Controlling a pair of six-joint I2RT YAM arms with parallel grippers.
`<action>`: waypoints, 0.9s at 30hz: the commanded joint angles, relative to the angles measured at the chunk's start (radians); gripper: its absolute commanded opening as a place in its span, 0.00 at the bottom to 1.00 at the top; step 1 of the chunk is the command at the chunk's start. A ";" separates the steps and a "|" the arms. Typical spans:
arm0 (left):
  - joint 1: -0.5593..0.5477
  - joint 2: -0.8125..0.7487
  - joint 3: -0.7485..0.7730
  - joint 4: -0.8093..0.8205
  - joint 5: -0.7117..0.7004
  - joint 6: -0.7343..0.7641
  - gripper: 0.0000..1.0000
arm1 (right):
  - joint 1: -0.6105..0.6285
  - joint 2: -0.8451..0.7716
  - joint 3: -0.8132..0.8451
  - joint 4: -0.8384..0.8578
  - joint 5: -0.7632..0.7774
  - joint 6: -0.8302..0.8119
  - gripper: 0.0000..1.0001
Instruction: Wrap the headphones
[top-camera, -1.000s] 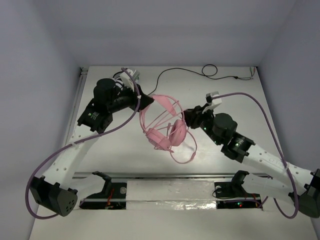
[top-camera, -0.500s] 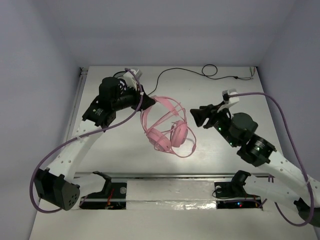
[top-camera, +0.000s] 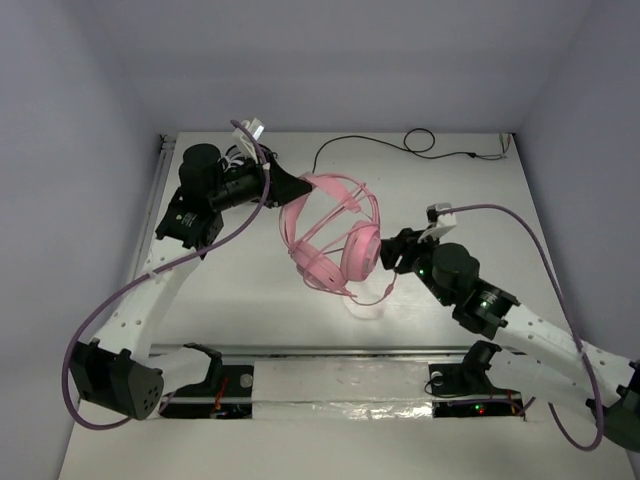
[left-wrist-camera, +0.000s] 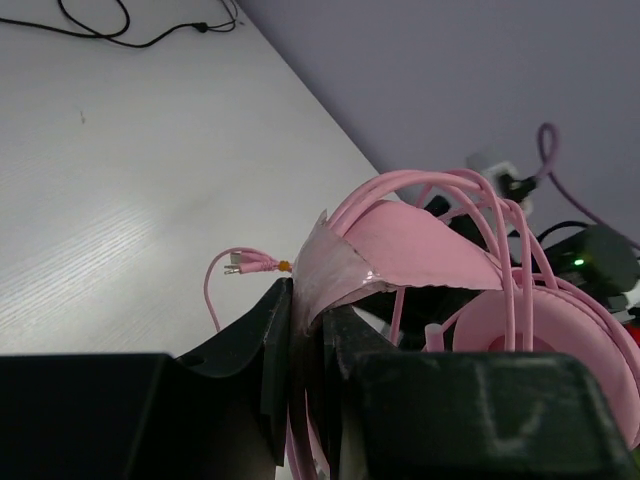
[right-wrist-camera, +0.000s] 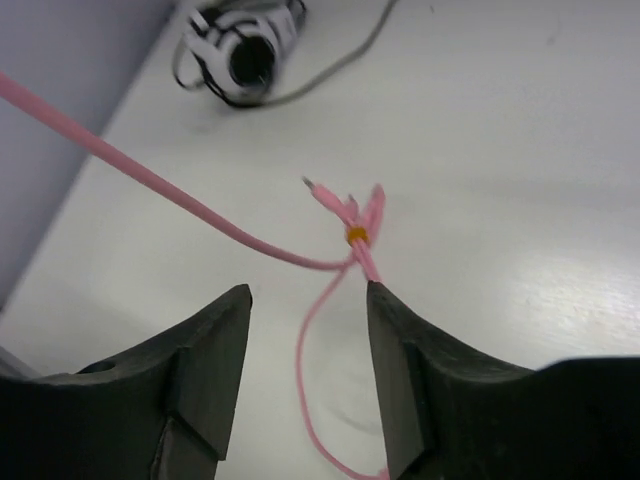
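The pink headphones (top-camera: 340, 250) hang above the table with their cable wound in several strands over the headband (left-wrist-camera: 420, 245). My left gripper (top-camera: 290, 190) is shut on the headband. Just right of the earcup (top-camera: 362, 243) is my right gripper (top-camera: 391, 256). It is open (right-wrist-camera: 308, 295), and the thin pink cable (right-wrist-camera: 301, 336) runs loosely between its fingers. The cable's plug end (right-wrist-camera: 345, 205) with an orange band lies just ahead of them, and it also shows in the left wrist view (left-wrist-camera: 245, 263). A loose loop of cable (top-camera: 370, 305) hangs above the table.
A black cable (top-camera: 420, 140) lies along the table's far edge. Smaller black-and-white headphones (right-wrist-camera: 245, 45) sit at the far left, mostly behind my left arm in the top view. Walls close in on three sides, and a metal rail (top-camera: 340, 352) runs along the near edge.
My right gripper drew back to the right, then returned lower beside the earcup. My left gripper shifted up, turning the held headphones.
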 joint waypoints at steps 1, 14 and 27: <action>0.000 -0.034 0.098 0.101 0.061 -0.098 0.00 | -0.013 0.014 -0.044 0.133 -0.005 0.040 0.58; 0.018 -0.040 0.125 0.073 0.059 -0.084 0.00 | -0.023 0.106 -0.108 0.156 -0.036 0.068 0.55; 0.058 -0.019 0.102 0.260 0.120 -0.268 0.00 | -0.033 0.190 -0.117 0.218 -0.077 0.121 0.54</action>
